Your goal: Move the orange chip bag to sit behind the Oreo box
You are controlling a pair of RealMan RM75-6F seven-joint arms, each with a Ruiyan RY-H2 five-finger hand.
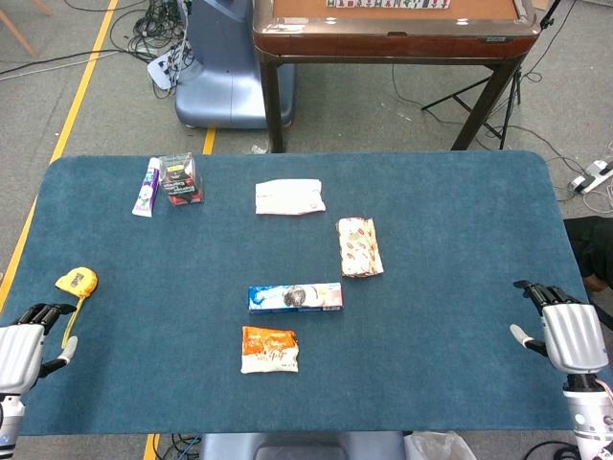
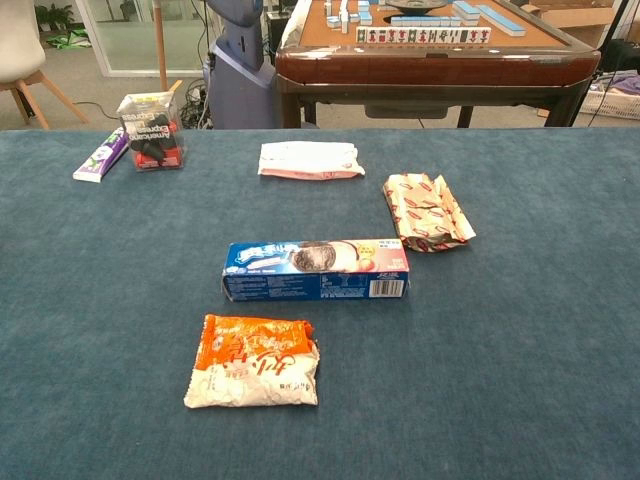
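Both hands wait at the table's near corners, left hand and right hand empty with fingers spread. The chip bag lies untouched well between their fingers, just before the Oreo box.

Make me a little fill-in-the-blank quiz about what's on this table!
1. The chip bag lies on the ___ side of the Oreo box, nearest the robot.
2. The left hand holds ___.
3. The small yellow thing lies nearest the ___ hand.

Missing words: near; nothing; left
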